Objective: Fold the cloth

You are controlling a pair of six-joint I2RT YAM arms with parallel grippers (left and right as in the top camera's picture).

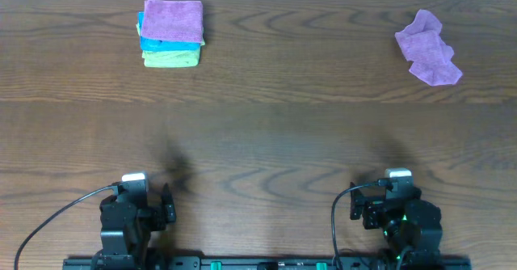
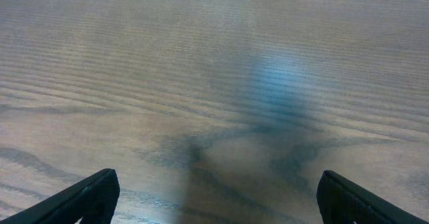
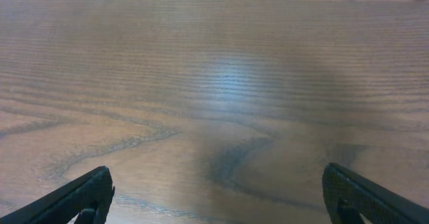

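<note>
A crumpled purple cloth point(image 1: 428, 48) lies unfolded at the far right of the wooden table. A stack of folded cloths point(image 1: 171, 33), purple on top of blue and green, sits at the far left. My left gripper point(image 1: 166, 204) rests near the table's front edge at the left, open and empty; in the left wrist view point(image 2: 216, 194) only bare wood lies between its fingers. My right gripper point(image 1: 357, 207) rests near the front edge at the right, open and empty, with bare wood between its fingers in the right wrist view point(image 3: 218, 190). Both grippers are far from the cloths.
The wooden table point(image 1: 266, 132) spans the whole view. Black cables curve from both grippers' wrists back toward the front edge. A pale wall strip borders the table's far edge.
</note>
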